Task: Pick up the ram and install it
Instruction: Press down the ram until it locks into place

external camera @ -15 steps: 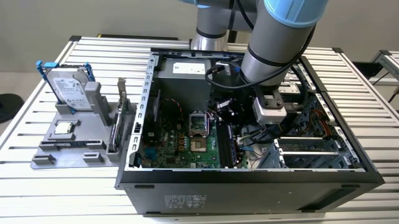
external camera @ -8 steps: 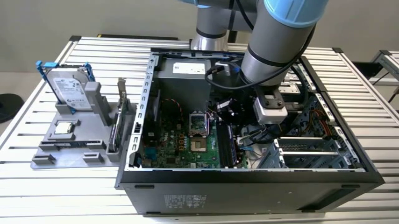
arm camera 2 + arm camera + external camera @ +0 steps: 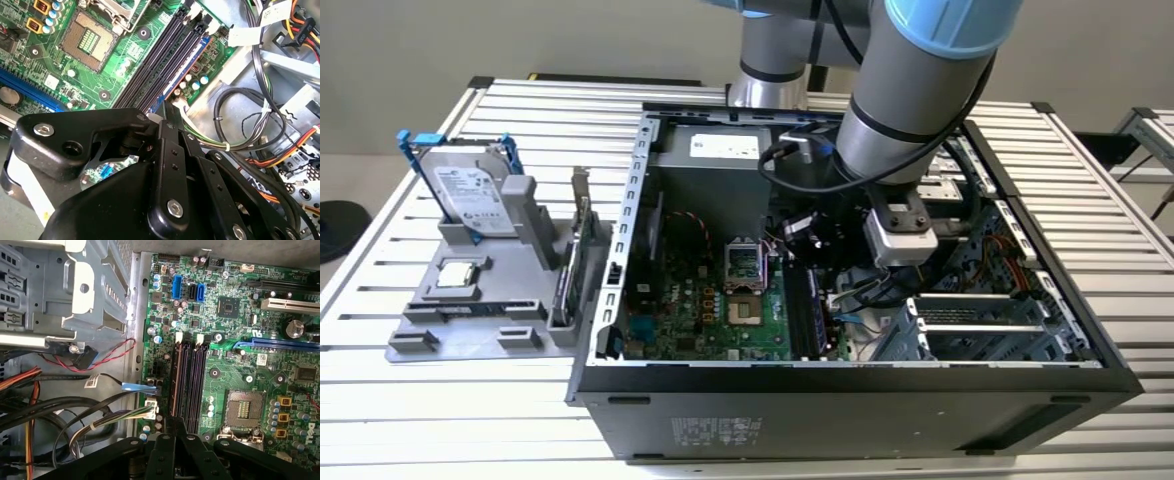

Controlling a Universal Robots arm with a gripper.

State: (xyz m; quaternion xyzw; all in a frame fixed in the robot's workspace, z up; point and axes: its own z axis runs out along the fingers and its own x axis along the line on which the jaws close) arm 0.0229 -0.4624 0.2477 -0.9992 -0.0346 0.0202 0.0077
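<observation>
Exterior view: the arm reaches down into the open computer case (image 3: pixel 854 375), which lies on its side on a slatted aluminium table (image 3: pixel 400 400), and the gripper (image 3: pixel 891 290) hangs low over the motherboard (image 3: pixel 707 310) near the memory slots (image 3: pixel 803 312). To the exterior view's left of the case stands a grey parts holder (image 3: pixel 474 300) carrying a hard drive (image 3: pixel 464 195) in a blue frame, a processor chip (image 3: pixel 458 277) lying flat, and an expansion card (image 3: pixel 580 245) set on edge. In the second wrist view, the gripper's black fingers (image 3: pixel 172 165) are drawn together and the ram stands in the outer one of the long black memory slots (image 3: pixel 165 55) just ahead. The fingers are closed on nothing, at the near end of that stick. In the first wrist view, the fingertips (image 3: pixel 175 432) sit at the near end of the memory slots (image 3: pixel 189 375), beside the empty processor socket (image 3: pixel 246 410), with bundles of cables (image 3: pixel 75 415) running along the metal drive cage (image 3: pixel 75 295).
</observation>
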